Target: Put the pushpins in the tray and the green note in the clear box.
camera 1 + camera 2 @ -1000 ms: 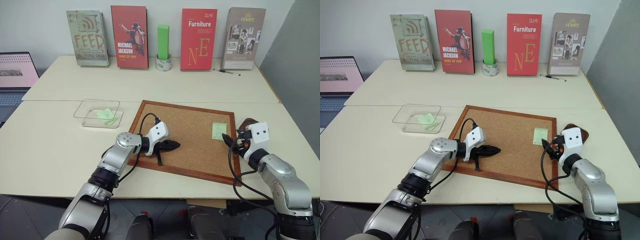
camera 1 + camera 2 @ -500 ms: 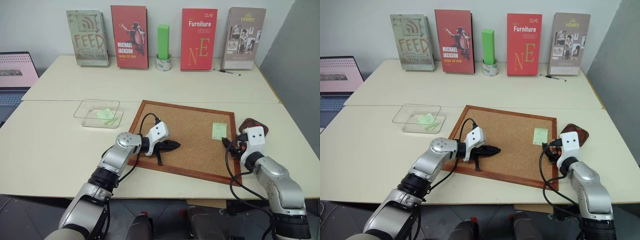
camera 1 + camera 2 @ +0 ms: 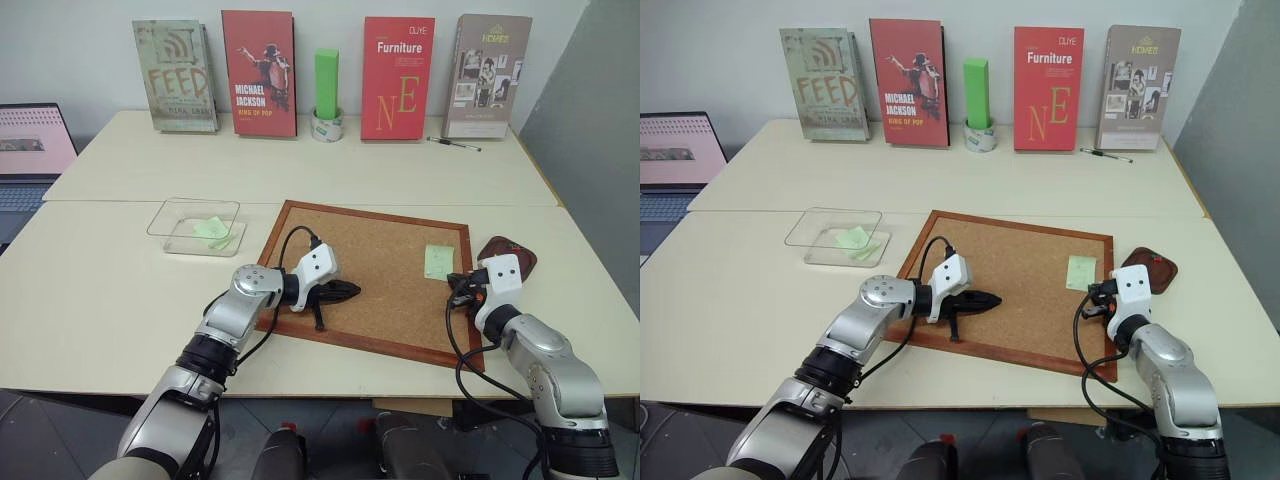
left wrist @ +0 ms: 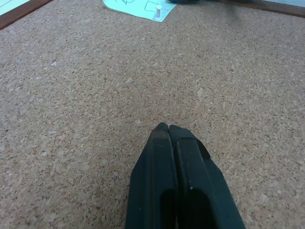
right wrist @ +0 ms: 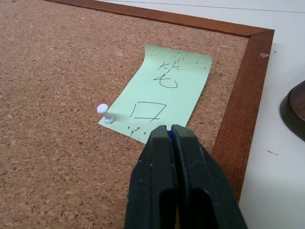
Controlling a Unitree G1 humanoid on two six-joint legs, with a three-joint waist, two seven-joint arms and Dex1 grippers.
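Note:
The green note lies on the corkboard near its right frame, with a pale pushpin standing at one near corner. My right gripper is shut at the note's near edge, and a sliver of a blue pushpin shows between its tips. The dark reddish tray sits just right of the board, partly behind my right hand. My left gripper is shut and empty, low over the board's left half. The clear box stands left of the board with green slips inside.
Four books lean on the back wall, with a tall green block standing in a tape roll between them. A pen lies at the back right. A laptop sits at the far left.
My right gripper has shut at the note's near edge, coming down a little. The left arm has kept still.

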